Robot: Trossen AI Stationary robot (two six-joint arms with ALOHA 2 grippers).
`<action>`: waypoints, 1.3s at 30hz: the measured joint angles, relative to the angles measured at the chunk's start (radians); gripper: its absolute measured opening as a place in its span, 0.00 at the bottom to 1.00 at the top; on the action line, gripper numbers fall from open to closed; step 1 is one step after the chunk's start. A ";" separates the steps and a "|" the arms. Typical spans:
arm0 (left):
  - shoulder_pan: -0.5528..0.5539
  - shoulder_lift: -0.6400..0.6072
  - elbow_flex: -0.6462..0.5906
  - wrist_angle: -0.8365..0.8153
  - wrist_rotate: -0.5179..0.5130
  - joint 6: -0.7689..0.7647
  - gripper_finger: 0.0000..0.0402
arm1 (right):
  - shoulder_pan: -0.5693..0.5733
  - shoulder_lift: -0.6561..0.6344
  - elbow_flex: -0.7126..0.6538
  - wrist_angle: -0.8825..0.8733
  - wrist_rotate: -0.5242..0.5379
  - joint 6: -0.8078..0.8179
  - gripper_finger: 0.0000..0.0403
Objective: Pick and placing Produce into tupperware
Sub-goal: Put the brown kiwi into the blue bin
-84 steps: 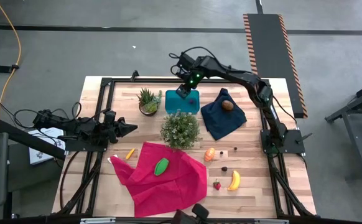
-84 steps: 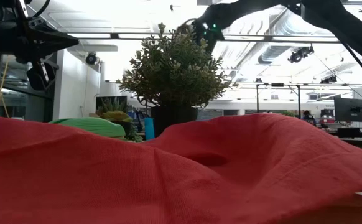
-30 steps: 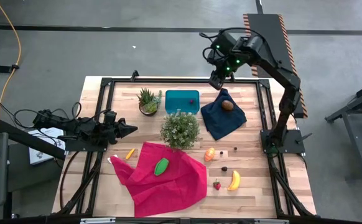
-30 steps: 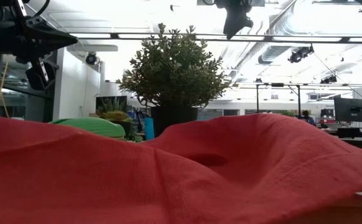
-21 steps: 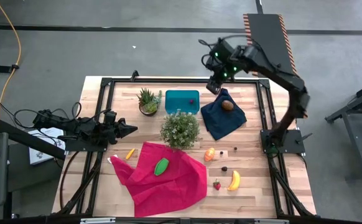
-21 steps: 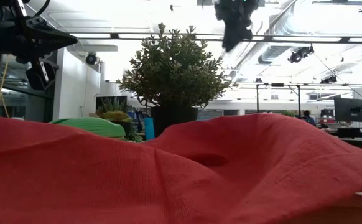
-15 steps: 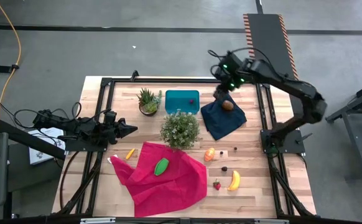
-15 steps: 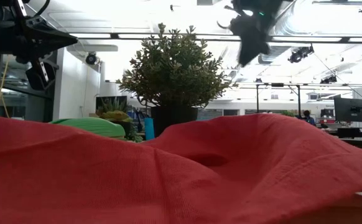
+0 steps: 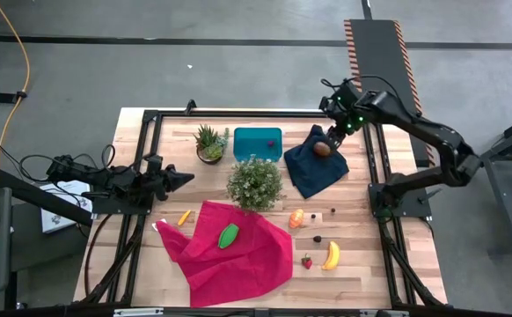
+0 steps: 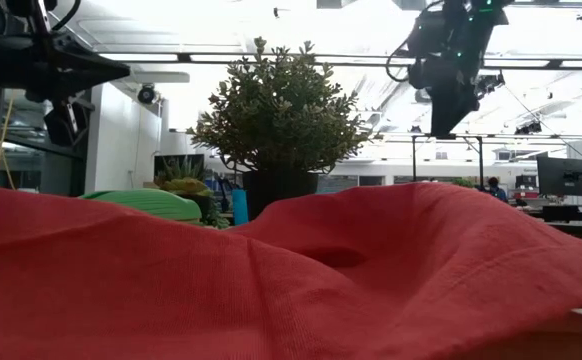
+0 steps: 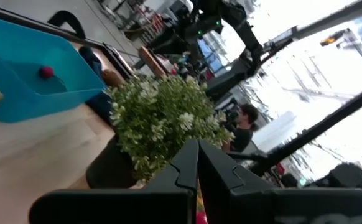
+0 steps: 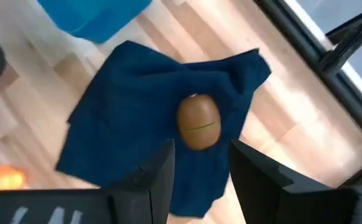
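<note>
Pale wooden planks form the table, which stands on a grey concrete floor. At the far edge sits the teal tub, its long side running left to right, with a small dark red bit inside. Just right of it lies a navy cloth with a brown oval on it. The right gripper hovers over that oval with its fingers apart and empty; in the right wrist view the oval sits just ahead of the gap, its long axis running along the fingers. The left gripper waits shut at the table's left side, pointing towards the bushy plant. Near the front right, the banana lies lengthwise front to back, beside the strawberry. A green piece rests on the red cloth.
</note>
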 joint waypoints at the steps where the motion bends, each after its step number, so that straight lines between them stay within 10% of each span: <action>1: 0.000 0.000 0.000 0.001 -0.009 -0.012 0.00 | -0.006 0.008 0.000 0.012 0.023 -0.011 0.35; 19: 0.000 0.000 0.000 0.002 -0.106 -0.058 0.00 | -0.043 0.134 0.005 0.070 0.061 -0.155 0.35; 39: 0.000 0.000 0.000 0.002 -0.107 -0.056 0.00 | -0.045 0.337 0.005 0.041 -0.004 -0.302 0.65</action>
